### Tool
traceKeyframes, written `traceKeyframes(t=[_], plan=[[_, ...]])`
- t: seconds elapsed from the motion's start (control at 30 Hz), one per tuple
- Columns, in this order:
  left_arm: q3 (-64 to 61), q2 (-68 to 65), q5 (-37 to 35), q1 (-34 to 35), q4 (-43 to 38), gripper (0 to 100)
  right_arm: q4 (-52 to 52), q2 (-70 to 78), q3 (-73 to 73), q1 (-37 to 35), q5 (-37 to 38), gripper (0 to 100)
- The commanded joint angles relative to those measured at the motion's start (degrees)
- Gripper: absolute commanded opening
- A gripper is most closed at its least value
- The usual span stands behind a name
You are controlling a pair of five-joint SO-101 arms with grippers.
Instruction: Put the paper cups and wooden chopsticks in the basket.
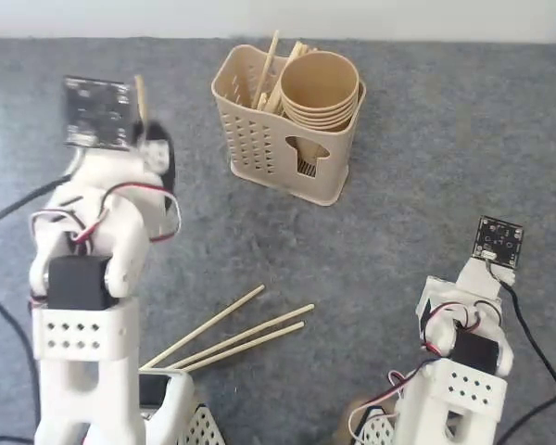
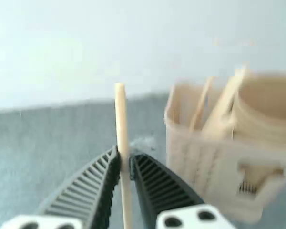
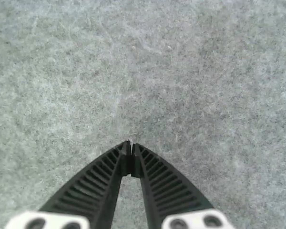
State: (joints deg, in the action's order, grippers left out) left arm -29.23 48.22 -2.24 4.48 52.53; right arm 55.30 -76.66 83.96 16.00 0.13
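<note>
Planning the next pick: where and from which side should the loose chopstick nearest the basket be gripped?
Probably near the end toward the basket, from above, closing across its width. The chopstick lies flat on the carpet, and that end stands clear of the other two chopsticks; the opposite ends crowd together.

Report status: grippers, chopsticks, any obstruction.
Left gripper shut on one chopstick, near basket. Right gripper shut, empty, over mat. Paper cups in basket; three chopsticks loose on mat. No obstruction seen.

The basket (image 1: 259,148) is matt plastic, the chopsticks (image 1: 250,332) smooth wood, the table (image 1: 426,139) rough cloth.
</note>
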Motion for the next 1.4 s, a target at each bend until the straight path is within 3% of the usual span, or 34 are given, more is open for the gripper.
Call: traceKeyframes(t=[0.0,0.17,0.27,0.63,1.03,1.1,1.23,1.37], plan=[[0.75,1.93,-8.09,-3.16,-16.62,1,-0.57,-1.10,-0.53,0.31,0.70,0.9],[-2.33,2.02,-10.46,-7.12,-35.78,1,-0.66,-1.10,-0.53,0.31,0.70,0.9],[-2.42,1.49,-10.55,-8.79,-43.25,1,-0.66,-1.10,-0.53,0.31,0.70,0.9],[-0.84,-11.08,-5.63,-12.75,-56.00,1,-0.66,-1.10,-0.53,0.40,0.70,0.9],[3.30,-26.73,-5.36,-12.22,-55.82,2,-0.66,-1.10,-0.53,0.40,0.70,0.9],[3.12,-27.16,-5.36,-12.04,-54.59,6,-0.66,-1.10,-0.53,0.40,0.70,0.9],[5.41,-26.46,-5.71,-10.11,-43.60,24,-0.57,-1.10,-0.53,0.40,0.70,0.9],[9.54,-21.10,-5.54,-6.95,-24.35,35,-0.57,-1.10,-0.53,0.40,0.70,0.9]])
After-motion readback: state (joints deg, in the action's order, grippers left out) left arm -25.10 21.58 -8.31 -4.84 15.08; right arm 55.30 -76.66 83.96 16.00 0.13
